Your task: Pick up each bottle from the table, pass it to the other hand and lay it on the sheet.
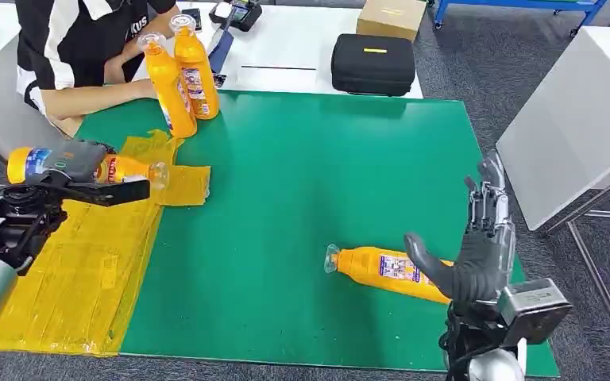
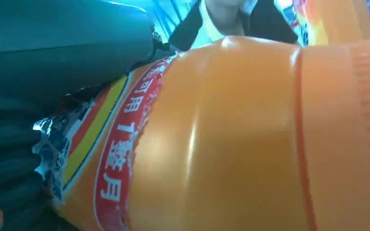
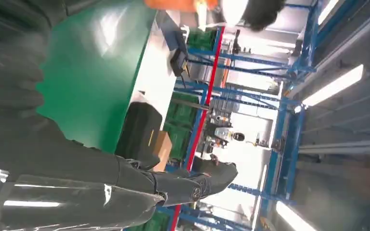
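The left robot hand is holding an orange bottle sideways above the yellow sheet. The right robot hand is standing wide, fingers apart, just beside another orange bottle lying on the green desk.

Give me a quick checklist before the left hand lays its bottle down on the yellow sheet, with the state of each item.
1. Held bottle gripped by the left hand: ok; it lies sideways in the hand.
2. Bottle over the yellow sheet: ok; the sheet shows directly beneath it.
3. Landing spot free of other bottles: ok; the two upright bottles stand on the green mat beyond the sheet's far end.
4. Person's arm away from the drop spot: cannot tell; it rests close by, near the upright bottles.
5. Right hand empty: ok; fingers apart above the lying bottle.
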Tool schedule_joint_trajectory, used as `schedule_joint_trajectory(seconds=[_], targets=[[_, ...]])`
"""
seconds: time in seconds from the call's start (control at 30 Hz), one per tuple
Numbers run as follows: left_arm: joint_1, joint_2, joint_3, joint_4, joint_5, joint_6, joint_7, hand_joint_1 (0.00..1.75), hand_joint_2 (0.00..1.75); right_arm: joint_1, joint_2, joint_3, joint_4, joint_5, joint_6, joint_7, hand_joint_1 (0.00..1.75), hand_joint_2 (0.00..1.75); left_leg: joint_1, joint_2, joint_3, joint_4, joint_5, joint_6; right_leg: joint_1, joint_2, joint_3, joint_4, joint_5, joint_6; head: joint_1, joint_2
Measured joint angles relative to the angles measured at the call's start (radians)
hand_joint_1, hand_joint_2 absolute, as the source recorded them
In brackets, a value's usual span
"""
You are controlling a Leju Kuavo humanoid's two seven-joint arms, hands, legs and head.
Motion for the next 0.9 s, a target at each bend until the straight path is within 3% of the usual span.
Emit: schedule_joint_trajectory(seconds=[0.77, 0.8, 0.83, 0.87, 0.9], targets=[[0.031, -0.041, 0.042, 0.061, 0.058, -0.148, -0.002, 1.75, 1.75, -0.032, -0.004, 0.043, 0.083, 0.011, 0.025, 0.06, 0.0, 1.75, 0.0, 0.0, 0.0, 0.0, 0.0, 0.0, 0.0, 0.0, 0.0, 0.0, 0.0, 0.0, 0.0, 0.0], [0.034, -0.042, 0.042, 0.063, 0.064, -0.162, -0.002, 1.54, 1.75, -0.031, -0.005, 0.045, 0.087, 0.009, 0.025, 0.06, 0.0, 1.75, 0.0, 0.0, 0.0, 0.0, 0.0, 0.0, 0.0, 0.0, 0.0, 0.0, 0.0, 0.0, 0.0, 0.0], [0.036, -0.043, 0.042, 0.065, 0.069, -0.175, -0.003, 0.0, 1.75, -0.03, -0.006, 0.048, 0.09, 0.007, 0.025, 0.061, 0.0, 1.75, 0.0, 0.0, 0.0, 0.0, 0.0, 0.0, 0.0, 0.0, 0.0, 0.0, 0.0, 0.0, 0.0, 0.0], [0.041, -0.044, 0.042, 0.067, 0.072, -0.185, -0.004, 0.0, 1.75, -0.029, -0.007, 0.05, 0.092, 0.005, 0.025, 0.061, 0.0, 1.75, 0.0, 0.0, 0.0, 0.0, 0.0, 0.0, 0.0, 0.0, 0.0, 0.0, 0.0, 0.0, 0.0, 0.0], [0.045, -0.045, 0.042, 0.071, 0.074, -0.196, -0.007, 0.0, 0.0, -0.03, -0.009, 0.053, 0.096, 0.002, 0.025, 0.061, 0.0, 1.75, 0.0, 0.0, 0.0, 0.0, 0.0, 0.0, 0.0, 0.0, 0.0, 0.0, 0.0, 0.0, 0.0, 0.0]])
